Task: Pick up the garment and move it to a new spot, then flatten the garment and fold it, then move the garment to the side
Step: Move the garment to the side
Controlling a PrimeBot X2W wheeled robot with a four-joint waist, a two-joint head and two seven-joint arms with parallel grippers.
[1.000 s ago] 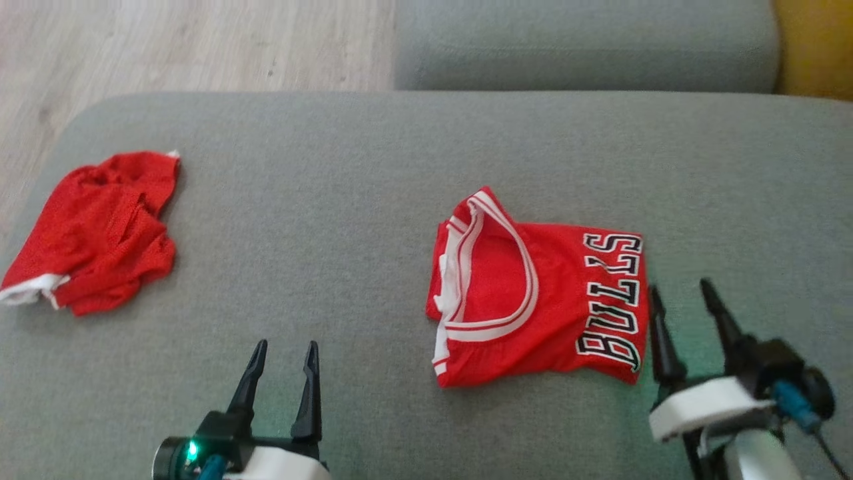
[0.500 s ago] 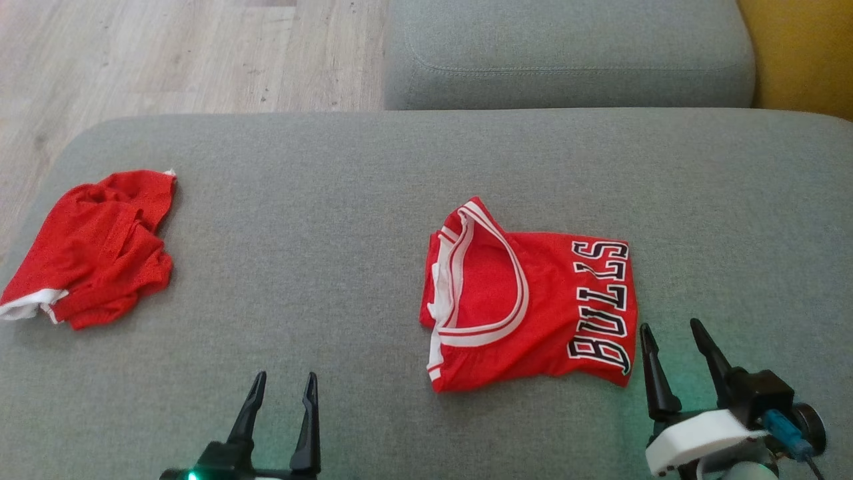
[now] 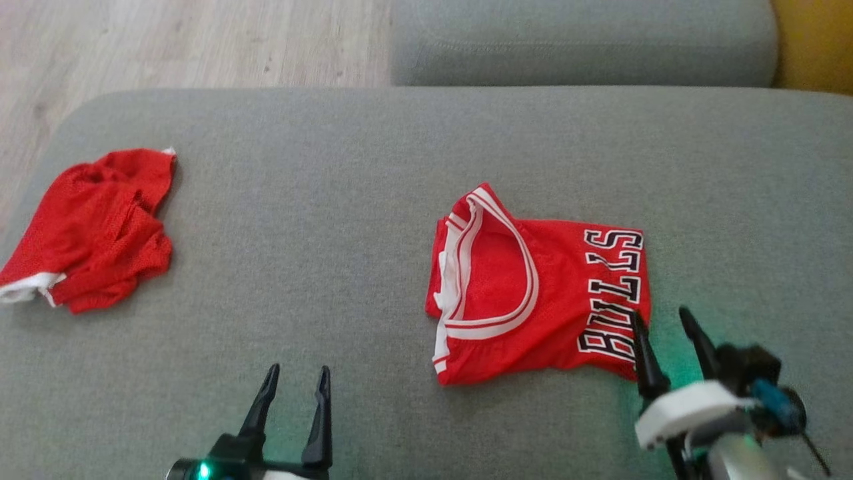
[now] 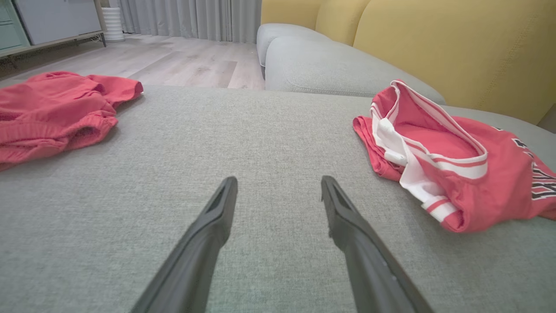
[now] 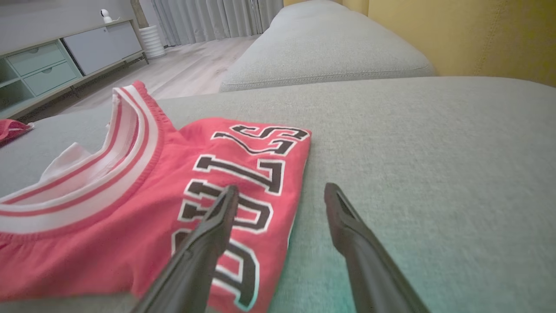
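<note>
the right gripper (image 3: 660,313), fingers spread and empty, is edging in over the lettered edge of the folded red jersey (image 3: 533,293) lying on the sofa (image 3: 320,220), seemingly lining up to move it aside, the left gripper (image 3: 298,368) likewise spread.

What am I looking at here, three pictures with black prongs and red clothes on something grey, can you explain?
It is a two-armed robot working at a grey sofa seat. The overhead picture comes from a camera on its head, looking down; the other two come from cameras on its wrists, looking along each pincer's two dark fingers. The left pincer hangs open over bare cushion. The right pincer is open too, one finger over the lettered edge of a folded red BULLS jersey. A second red garment lies crumpled far to the left. Nothing is held.
</note>
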